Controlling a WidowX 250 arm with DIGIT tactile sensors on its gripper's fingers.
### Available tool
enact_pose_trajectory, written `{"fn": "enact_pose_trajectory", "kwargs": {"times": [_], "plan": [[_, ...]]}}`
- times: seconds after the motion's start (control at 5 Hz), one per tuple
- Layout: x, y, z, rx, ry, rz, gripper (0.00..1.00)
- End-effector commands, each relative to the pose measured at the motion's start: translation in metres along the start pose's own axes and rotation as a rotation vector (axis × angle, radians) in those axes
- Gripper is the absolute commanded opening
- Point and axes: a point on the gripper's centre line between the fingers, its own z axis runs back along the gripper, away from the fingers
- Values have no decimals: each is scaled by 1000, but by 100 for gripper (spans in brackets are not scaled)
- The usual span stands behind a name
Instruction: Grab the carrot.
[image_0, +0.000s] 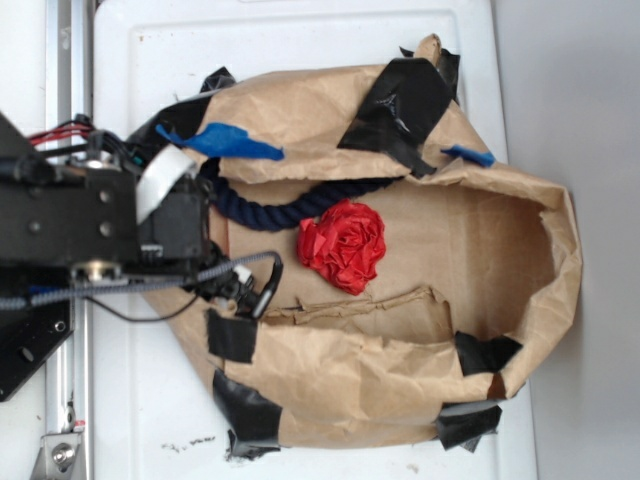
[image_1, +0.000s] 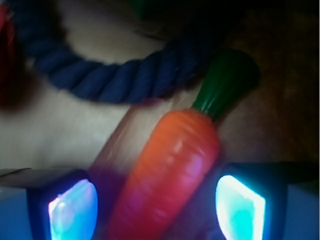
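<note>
**Tool straddling carrot, not yet closed**

Tool spread, glowing pads either side of the carrot with gaps visible; placement suits a pinch across the body. Carrot glossy, ribbed, tapered; green stem cap points away. Beyond: twisted navy rope curving over crumpled brown paper.

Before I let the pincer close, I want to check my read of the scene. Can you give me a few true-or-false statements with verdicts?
1. The carrot lies between the two pincer fingers. True.
2. The pincer is already clamped on the carrot. False: gaps show on both sides.
3. The rope is dark blue. True.
4. The carrot's stem cap is red. False: it is dark green.
5. The red paper flower lies on brown paper. True.
6. The rope is coiled around the flower. False: it curves beside it.
</note>
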Motion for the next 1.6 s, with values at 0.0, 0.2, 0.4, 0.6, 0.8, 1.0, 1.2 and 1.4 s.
{"fn": "enact_pose_trajectory", "kwargs": {"times": [0.0,0.2,0.4,0.6,0.8,1.0,1.2,1.4], "plan": [[31,-17,2,41,17,9,100],[48,-27,4,53,30,11,100],[59,-41,-1,70,27,4,100],[57,-52,-16,109,19,-40,100],[66,-63,-10,96,-6,-77,0],[76,-68,-3,81,-9,-93,0],[81,-68,3,62,-8,-101,0],[84,-66,4,53,-4,-93,0]]}}
